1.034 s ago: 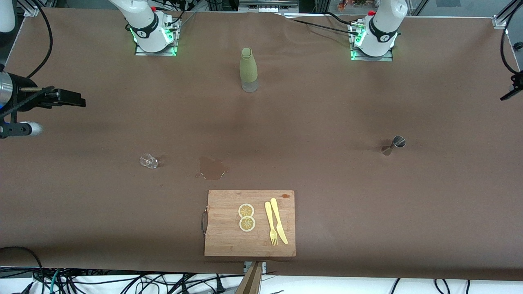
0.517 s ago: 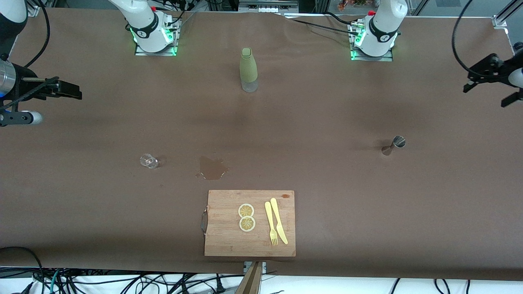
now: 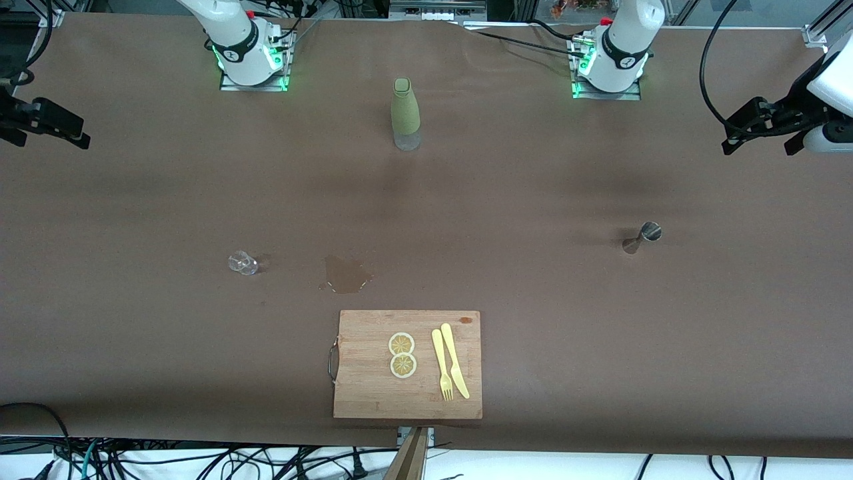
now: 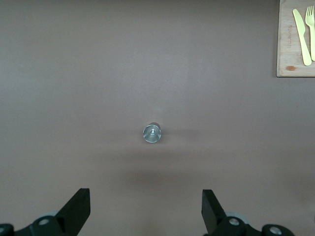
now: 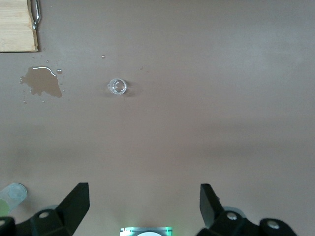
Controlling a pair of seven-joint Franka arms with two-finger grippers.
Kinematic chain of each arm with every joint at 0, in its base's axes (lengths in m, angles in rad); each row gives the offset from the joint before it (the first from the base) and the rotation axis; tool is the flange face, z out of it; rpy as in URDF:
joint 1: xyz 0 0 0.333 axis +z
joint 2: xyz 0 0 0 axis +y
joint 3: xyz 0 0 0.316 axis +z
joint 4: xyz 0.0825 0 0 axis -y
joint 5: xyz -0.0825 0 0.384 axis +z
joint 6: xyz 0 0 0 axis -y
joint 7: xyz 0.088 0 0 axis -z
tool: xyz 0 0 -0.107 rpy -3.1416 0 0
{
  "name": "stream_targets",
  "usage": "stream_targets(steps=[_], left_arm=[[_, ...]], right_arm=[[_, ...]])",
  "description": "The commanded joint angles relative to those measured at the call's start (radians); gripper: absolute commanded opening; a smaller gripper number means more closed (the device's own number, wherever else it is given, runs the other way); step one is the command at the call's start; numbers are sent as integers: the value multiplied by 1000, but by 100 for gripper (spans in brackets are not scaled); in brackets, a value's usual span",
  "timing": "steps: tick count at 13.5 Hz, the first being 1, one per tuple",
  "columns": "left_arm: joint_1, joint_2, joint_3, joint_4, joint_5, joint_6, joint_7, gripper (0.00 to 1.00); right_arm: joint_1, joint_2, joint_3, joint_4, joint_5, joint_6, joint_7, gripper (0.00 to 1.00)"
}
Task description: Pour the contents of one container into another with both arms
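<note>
Two containers upright, axes vertical, jigger (image 3: 644, 237) and glass cup (image 3: 242, 263) flanking spill (image 3: 345, 275), wrist views show mouths, left gripper (image 4: 146, 216) and right gripper (image 5: 144, 209) jaws wide apart, empty.

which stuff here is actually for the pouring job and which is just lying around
For the job:
steel jigger, standing toward the left arm's end
clear glass cup, toward the right arm's end
left gripper and right gripper, both open and empty

Just lying about:
green bottle
wet patch
cutting board with lemon slices, fork, knife
</note>
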State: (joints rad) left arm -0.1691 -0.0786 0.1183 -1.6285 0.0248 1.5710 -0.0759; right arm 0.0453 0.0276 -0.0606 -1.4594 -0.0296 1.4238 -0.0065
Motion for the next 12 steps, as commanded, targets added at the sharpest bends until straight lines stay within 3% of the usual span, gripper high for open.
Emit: stream_targets(steps=[1,7,12], left_arm=[[-4,-9,0,-5,20,0,-31,100],[40,-4,-2,-1,-20,-5,-25,100],[95,14,-45,36,-40,-32,-24,100]], right_arm=[[14,-20,21,-41,-3,20,31,100],[11,20,21,-12,-3,18,54,100],[10,22,21,-10,-9,24,54,100]])
